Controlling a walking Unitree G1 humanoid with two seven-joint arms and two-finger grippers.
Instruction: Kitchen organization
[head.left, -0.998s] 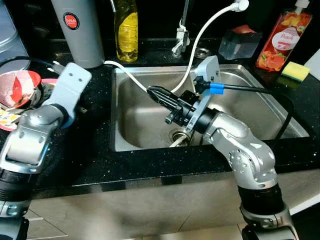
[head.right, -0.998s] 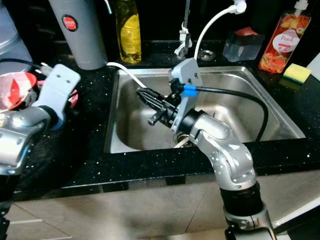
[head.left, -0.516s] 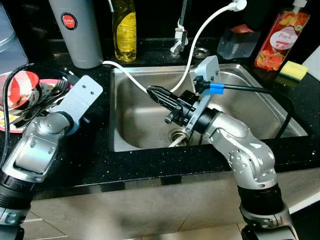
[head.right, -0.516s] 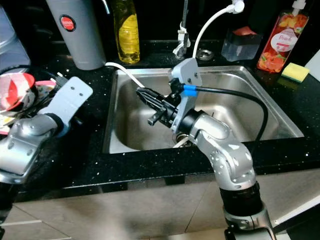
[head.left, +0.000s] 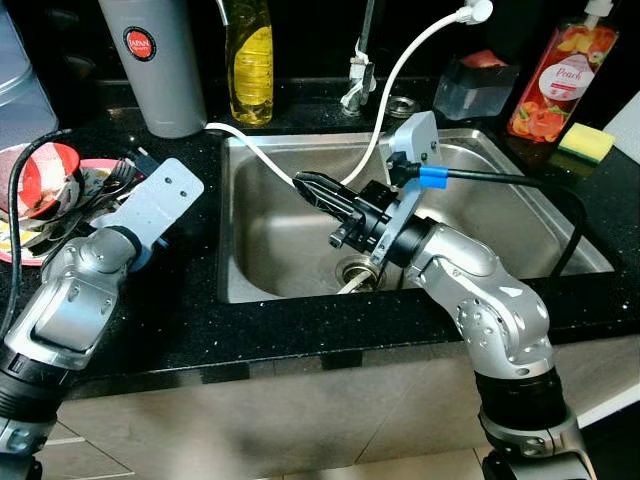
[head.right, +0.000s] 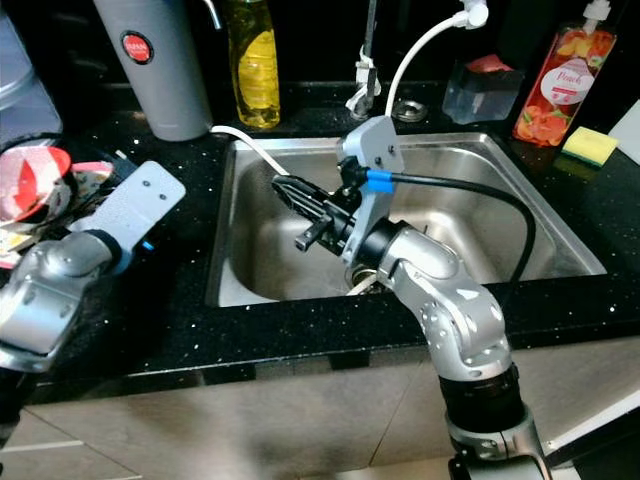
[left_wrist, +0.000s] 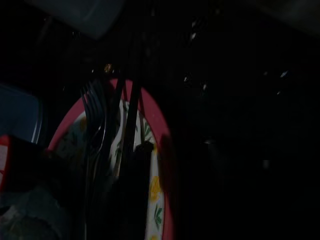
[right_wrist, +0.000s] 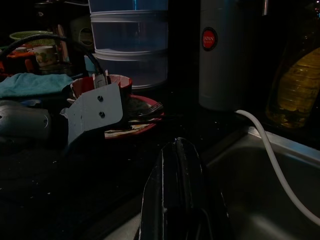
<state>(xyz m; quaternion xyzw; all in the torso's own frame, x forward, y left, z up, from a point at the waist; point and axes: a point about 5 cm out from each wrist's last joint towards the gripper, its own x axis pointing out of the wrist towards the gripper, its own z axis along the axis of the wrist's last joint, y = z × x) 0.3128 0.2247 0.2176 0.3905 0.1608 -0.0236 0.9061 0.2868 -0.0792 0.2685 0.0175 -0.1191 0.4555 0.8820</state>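
Red-rimmed plate (head.left: 28, 252) with a fork (left_wrist: 94, 120) across it sits at the robot's left on the black counter (head.left: 300, 330), a red bowl (head.left: 45, 170) resting on it. The left gripper (left_wrist: 131, 150) reaches toward this plate; its dark fingers lie low over the rim beside the fork, but whether they are parted or closed on anything cannot be told in the gloom. The step in hand looks like picking up dirty tableware to move it. Next, the fingers need to settle around one piece, likely the plate by its rim, and close before lifting.

The right gripper (head.left: 315, 187) hangs above the steel sink (head.left: 500, 190), fingers pressed together and empty. A white hose (head.left: 400, 75) curves down into the sink just beside it and could snag anything carried across. Behind stand a grey flask (head.left: 150, 60), a yellow soap bottle (head.left: 250, 55), a peach bottle (head.left: 555, 80) and a sponge (head.left: 590, 142). Stacked clear tubs (right_wrist: 129, 40) stand past the plate.
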